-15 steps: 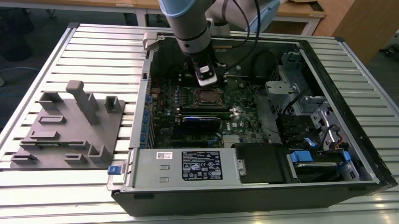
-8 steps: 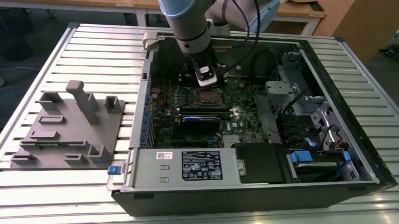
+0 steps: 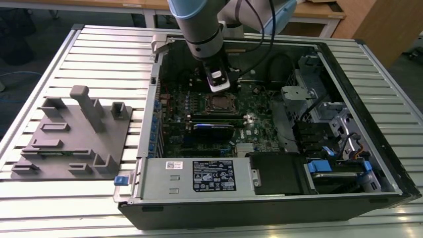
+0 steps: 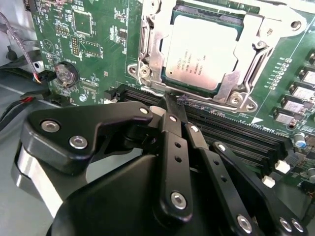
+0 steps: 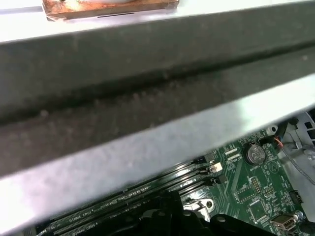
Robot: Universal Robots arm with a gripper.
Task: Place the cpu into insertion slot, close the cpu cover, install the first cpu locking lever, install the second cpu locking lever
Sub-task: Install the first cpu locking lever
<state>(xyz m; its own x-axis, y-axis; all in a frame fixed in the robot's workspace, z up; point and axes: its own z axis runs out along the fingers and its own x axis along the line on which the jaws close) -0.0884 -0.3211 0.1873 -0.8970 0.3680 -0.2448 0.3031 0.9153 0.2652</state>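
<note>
Pressed together and empty, my claw point(image 4: 172, 105) hovers just beside the cpu cover point(image 4: 231, 93), already closed over the cpu point(image 4: 202, 49).

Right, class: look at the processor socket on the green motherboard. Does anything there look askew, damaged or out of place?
Nothing stands out. The square silvery-grey cpu lies flat in the insertion slot, and the thin silvery metal cpu cover is down around it, sitting square. The black gripper is beside the socket's edge, holding nothing.

cpu point(image 4: 199, 54): silvery, flat in insertion slot point(image 3: 219, 102) | cpu cover point(image 4: 236, 83): closed
</note>
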